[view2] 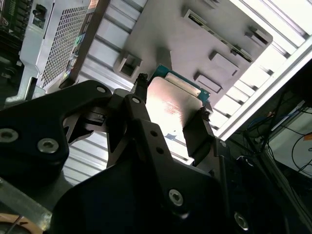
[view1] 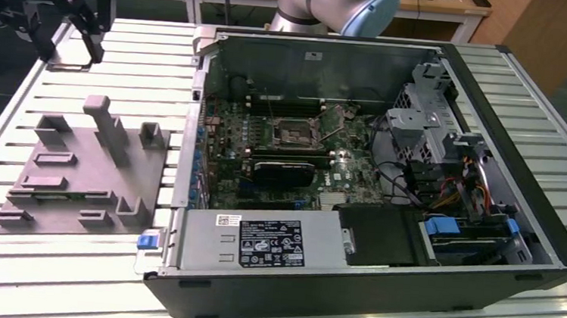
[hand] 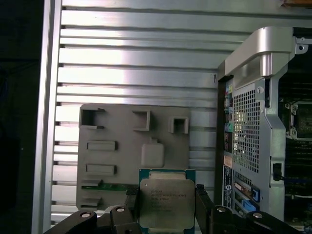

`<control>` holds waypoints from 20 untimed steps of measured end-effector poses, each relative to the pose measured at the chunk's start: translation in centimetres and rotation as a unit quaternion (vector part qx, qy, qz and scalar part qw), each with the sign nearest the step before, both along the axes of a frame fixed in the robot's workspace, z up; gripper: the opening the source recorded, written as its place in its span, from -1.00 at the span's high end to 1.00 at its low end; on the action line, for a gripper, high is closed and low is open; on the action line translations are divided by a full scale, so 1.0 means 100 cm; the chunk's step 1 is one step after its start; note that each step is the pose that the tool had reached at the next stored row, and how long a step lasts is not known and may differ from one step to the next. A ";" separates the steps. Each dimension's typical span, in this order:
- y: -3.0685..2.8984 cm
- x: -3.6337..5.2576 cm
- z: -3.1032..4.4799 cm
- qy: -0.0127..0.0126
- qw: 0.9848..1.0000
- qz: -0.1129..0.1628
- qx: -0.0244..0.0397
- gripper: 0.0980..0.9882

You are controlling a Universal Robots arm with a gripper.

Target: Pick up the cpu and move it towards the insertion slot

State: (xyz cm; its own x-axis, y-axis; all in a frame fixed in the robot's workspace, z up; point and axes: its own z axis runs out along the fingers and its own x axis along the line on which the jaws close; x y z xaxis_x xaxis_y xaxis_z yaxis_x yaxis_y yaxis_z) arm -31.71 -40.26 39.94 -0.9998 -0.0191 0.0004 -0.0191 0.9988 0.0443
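Gripper (hand: 166, 202) fingers clamp the cpu (hand: 166, 202) by its edges, above grey fixture plate (hand: 112, 161), beside open computer case (hand: 253, 122).

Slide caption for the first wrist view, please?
Pincer holding the cpu above the grey fixture, open PC case alongside.

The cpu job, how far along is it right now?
Pickup looks done: the gripper holds the cpu between its jaws, raised above the grey fixture in both wrist views. Left: reaching the insertion slot inside the open computer case.
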 end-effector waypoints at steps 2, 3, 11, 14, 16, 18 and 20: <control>0.0000 0.0009 0.0000 0.000 1.000 0.000 0.000 0.00; 0.0000 0.0013 0.0000 0.000 1.000 0.000 0.000 0.00; 0.0000 0.0046 0.0000 0.000 1.000 0.000 0.000 0.00; 0.0000 0.0066 0.0001 0.000 1.000 0.000 0.000 0.00; 0.0000 0.0083 0.0000 0.000 1.000 0.000 0.000 0.00; 0.0000 0.0104 0.0000 0.000 1.000 0.000 0.000 0.00; 0.0000 0.0128 0.0000 0.000 1.000 0.000 0.000 0.00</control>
State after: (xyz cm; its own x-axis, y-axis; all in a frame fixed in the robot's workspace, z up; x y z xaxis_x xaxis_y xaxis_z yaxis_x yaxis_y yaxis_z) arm -30.43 -40.26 39.94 -0.9998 -0.0192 0.0005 -0.0191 0.9988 0.0443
